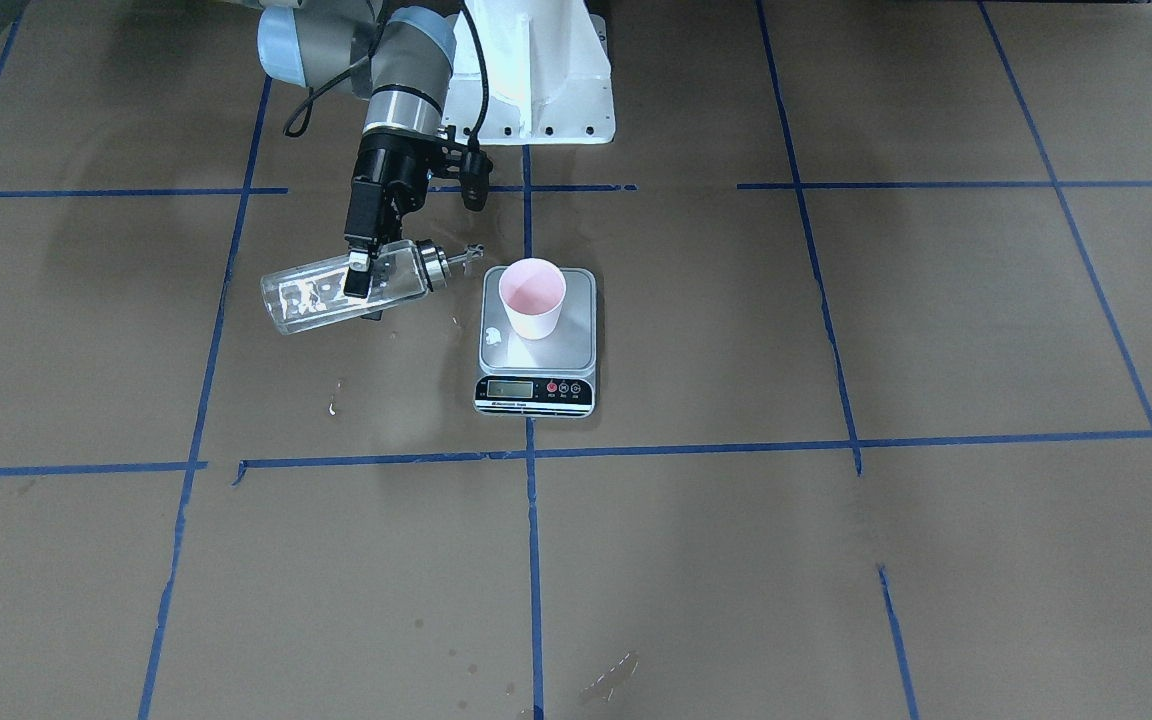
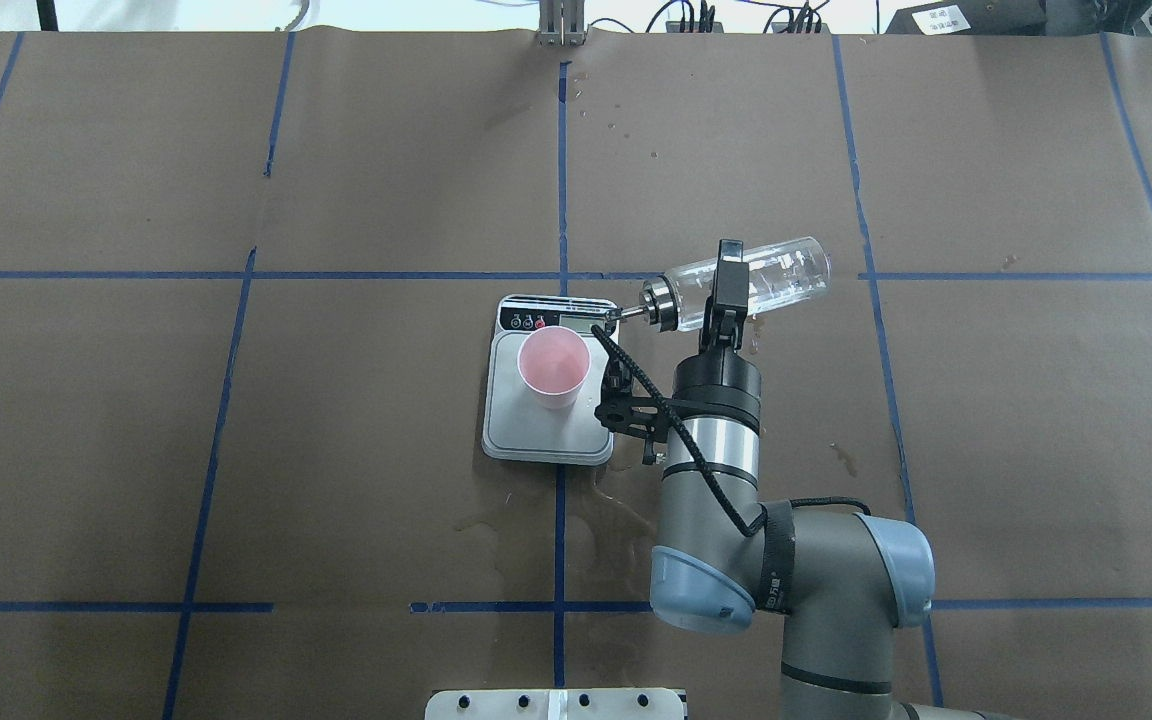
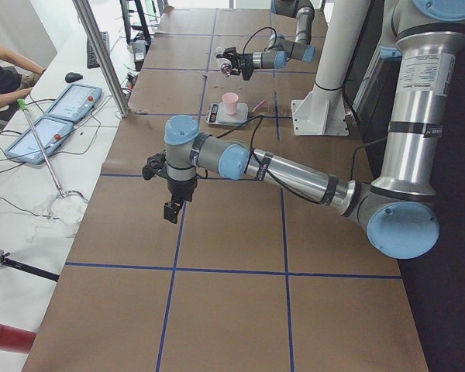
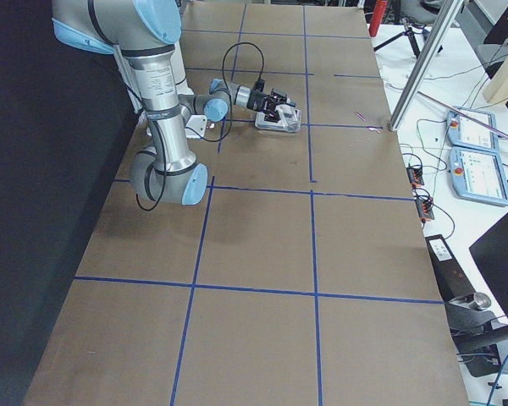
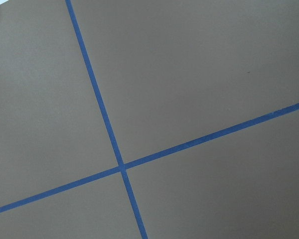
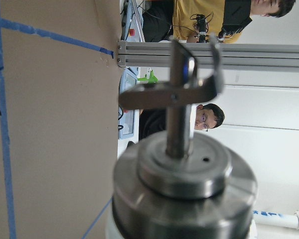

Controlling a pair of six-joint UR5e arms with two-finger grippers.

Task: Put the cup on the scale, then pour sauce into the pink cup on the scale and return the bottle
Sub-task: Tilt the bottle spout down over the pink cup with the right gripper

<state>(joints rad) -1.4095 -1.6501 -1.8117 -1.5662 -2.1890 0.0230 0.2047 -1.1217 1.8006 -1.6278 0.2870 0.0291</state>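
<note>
**Bottle tipped, spout not yet seen over the cup**

Toward the table's left end, the left gripper (image 3: 170, 211) hangs above the brown-paper-covered table (image 1: 736, 560). Whether its jaws are apart cannot be told (it shows clearly only in the left side view).

About mid-length of the table, between the robot-side edge and the operators' edge, lies the flat rectangular steel-topped digital scale (image 1: 576, 345). The small pale pink paper cup (image 1: 532, 300) stands upright on its platform.

Just to the right of the scale, the clear cylindrical glass bottle (image 1: 401, 272) is held in the air, nearly level. Its thin metal pour spout (image 1: 466, 255) is aimed toward the cup. The right gripper (image 1: 361, 285) is clamped across the bottle's body. The colourless sauce (image 1: 298, 296) shows inside only as glints.

The pour is judged to be the step in hand. The spout tip appears to sit beside the cup, not over its mouth, so it should be carried above the rim before the bottle is tipped further. The tilt is best raised slowly, with the display watched, since so thin a liquid would likely run fast.

In the overhead view the spout tip is set over the scale's display corner. In the front-facing view it lies just off the platform's far corner, and a droplet (image 1: 494, 338) is shown on the steel. In the right wrist view the spout is seen lengthwise against the operators (image 6: 209, 117), and the cup is not seen at all. In the left wrist view only paper and crossed blue tape (image 5: 122, 167) are seen.
</note>
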